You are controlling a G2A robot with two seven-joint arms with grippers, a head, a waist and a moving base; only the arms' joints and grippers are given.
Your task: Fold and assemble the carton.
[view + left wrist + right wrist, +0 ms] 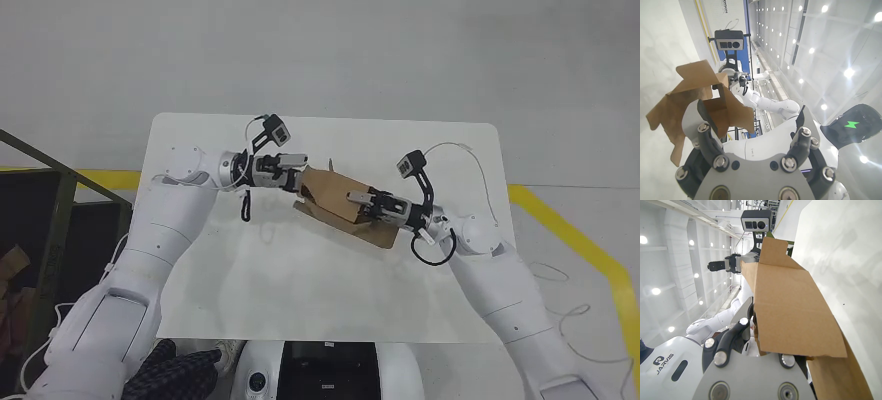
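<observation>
A brown carton [340, 198] is held a little above the white table [250, 290], partly unfolded with its flaps spread. My right gripper [376, 206] is shut on the carton's right end; in the right wrist view a carton panel [791, 306] covers much of one finger of that gripper [761, 321]. My left gripper [294, 176] is at the carton's left end, open. In the left wrist view its fingers [706, 113] stand wide apart, and one carton flap [738, 115] lies against the inner side of one finger. The carton's hollow inside [715, 106] faces the left wrist camera.
A dark green metal frame [40, 200] stands off the table's left edge. A yellow floor line [570, 230] runs past the right side. Bare table surface lies in front of and behind the carton.
</observation>
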